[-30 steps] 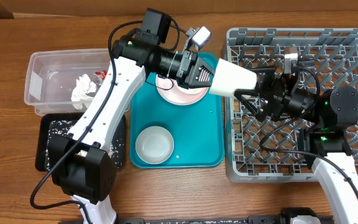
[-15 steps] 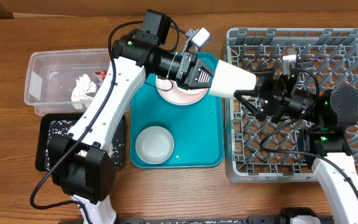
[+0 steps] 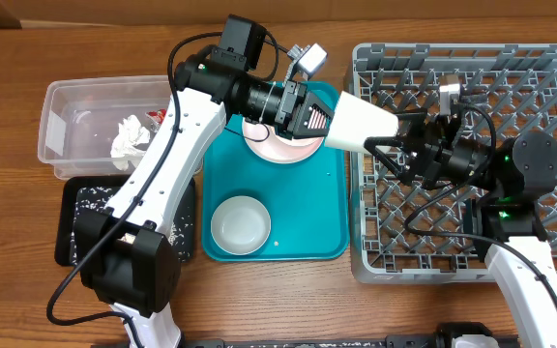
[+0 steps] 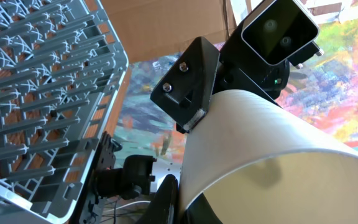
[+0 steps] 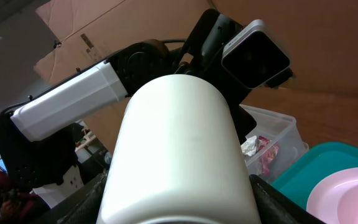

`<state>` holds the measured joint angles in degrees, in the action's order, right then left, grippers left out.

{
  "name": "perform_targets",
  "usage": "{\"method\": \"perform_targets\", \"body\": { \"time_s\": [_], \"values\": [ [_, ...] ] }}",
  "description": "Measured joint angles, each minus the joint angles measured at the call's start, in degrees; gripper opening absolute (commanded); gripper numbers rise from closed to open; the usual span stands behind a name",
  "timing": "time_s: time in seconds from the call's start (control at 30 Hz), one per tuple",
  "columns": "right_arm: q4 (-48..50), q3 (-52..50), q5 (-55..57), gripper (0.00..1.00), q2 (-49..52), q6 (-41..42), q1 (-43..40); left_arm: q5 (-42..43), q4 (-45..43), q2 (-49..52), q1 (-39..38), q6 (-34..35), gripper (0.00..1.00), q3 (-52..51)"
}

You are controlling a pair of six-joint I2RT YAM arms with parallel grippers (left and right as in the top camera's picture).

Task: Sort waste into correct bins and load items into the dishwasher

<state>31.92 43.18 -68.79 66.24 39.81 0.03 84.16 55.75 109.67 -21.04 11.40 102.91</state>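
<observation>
A white cup (image 3: 366, 123) hangs on its side between the two arms, over the left edge of the grey dish rack (image 3: 549, 87). My left gripper (image 3: 330, 121) is shut on its rim, one finger inside and one outside (image 4: 173, 199). My right gripper (image 3: 393, 130) is shut on the cup's closed end (image 5: 179, 155), a finger pressed to each side (image 5: 79, 205). The pink plate (image 3: 283, 147) and the pale bowl (image 3: 240, 222) lie on the teal tray (image 3: 307, 208). A tissue (image 3: 129, 135) and a red wrapper (image 3: 160, 115) sit in the clear tub (image 3: 71, 111). Rice scraps lie in the black tray (image 3: 73, 208).
The rack's upright pegs (image 4: 36, 93) stand left of the cup in the left wrist view. The left arm stretches across the teal tray above the plate (image 5: 347, 199). The clear tub (image 5: 278, 134) and the black tray sit at the table's left.
The right gripper's fingers have drawn in round the cup's closed end. The left arm and the cup have hardly moved.
</observation>
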Motion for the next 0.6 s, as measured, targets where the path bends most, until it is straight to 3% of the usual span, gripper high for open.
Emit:
{"method": "perform_targets", "body": {
  "time_s": [0.6],
  "values": [
    [-1.53,0.0,0.39,0.57,0.22,0.02,0.0,-3.26,-6.1,0.0,1.16,5.46,0.36,-0.02]
  ]
}}
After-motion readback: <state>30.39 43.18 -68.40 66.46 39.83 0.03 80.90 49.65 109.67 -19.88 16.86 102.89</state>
